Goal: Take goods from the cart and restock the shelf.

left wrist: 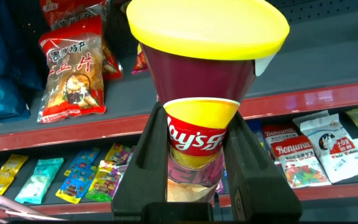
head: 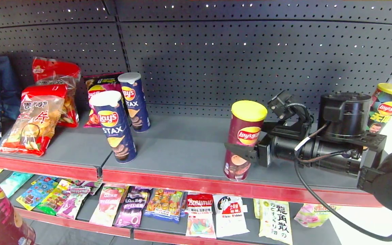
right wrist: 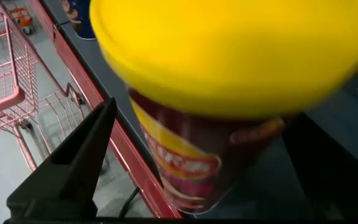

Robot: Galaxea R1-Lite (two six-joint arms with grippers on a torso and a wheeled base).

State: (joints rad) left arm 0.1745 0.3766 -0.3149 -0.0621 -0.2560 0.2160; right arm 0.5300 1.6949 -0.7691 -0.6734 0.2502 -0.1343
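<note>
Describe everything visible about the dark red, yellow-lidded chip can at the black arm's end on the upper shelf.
The chip can is a tall dark red tube, cardboard-looking, with a yellow plastic-looking lid and a red-and-yellow logo. It leans slightly, and its base seems to rest on the grey shelf by the red front edge. The right gripper sits around its lower middle; grip unclear.

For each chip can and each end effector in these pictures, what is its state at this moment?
Left end effector: shut on the held maroon can.
Held maroon can: lid on, clamped.
Right end effector: around the shelf maroon can; grip unclear.
Shelf maroon can: upright on the shelf, near its front edge, lid on.
Front blue can: upright, lid on.
Rear blue can: upright, lid on.
Far-right can: upright, yellow lid on.
</note>
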